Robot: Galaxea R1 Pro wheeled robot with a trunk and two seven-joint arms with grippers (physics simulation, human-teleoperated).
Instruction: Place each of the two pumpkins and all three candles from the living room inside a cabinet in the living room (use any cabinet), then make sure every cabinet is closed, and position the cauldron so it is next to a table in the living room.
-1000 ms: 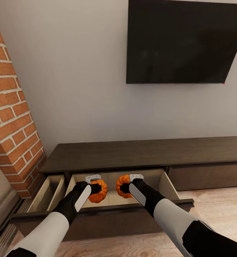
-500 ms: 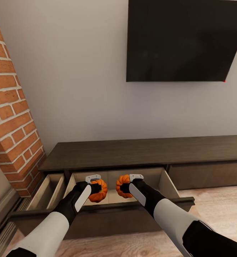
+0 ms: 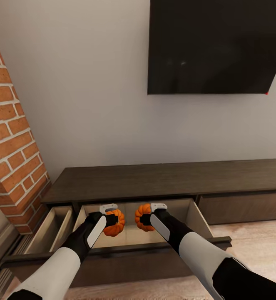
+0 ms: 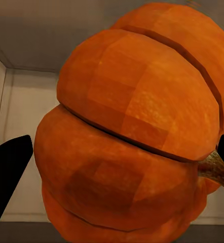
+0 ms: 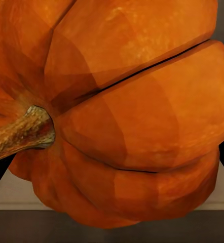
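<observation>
Two small orange pumpkins hang over the open middle drawer of the dark-brown cabinet [image 3: 154, 179]. My left gripper [image 3: 112, 217] is shut on the left pumpkin [image 3: 115, 223], and my right gripper [image 3: 147, 216] is shut on the right pumpkin [image 3: 142, 217]. The pale wood drawer interior [image 3: 129, 235] lies just below and behind both. In the left wrist view the pumpkin [image 4: 137, 126] sits between the black fingertips [image 4: 8, 172], with the drawer floor behind it. Close up in the right wrist view, the other pumpkin [image 5: 127, 116] shows its brown stem. The candles, the cauldron and the table are out of view.
A second, narrower drawer [image 3: 50, 229] stands open at the left. A brick column [image 3: 13, 137] rises beside the cabinet's left end. A black TV [image 3: 215, 46] hangs on the wall above. Wooden floor [image 3: 254, 237] lies to the right.
The view has shifted slightly, so the cabinet and wall sit a little differently. Both grippers still hold their pumpkins over the open drawer at much the same place.
</observation>
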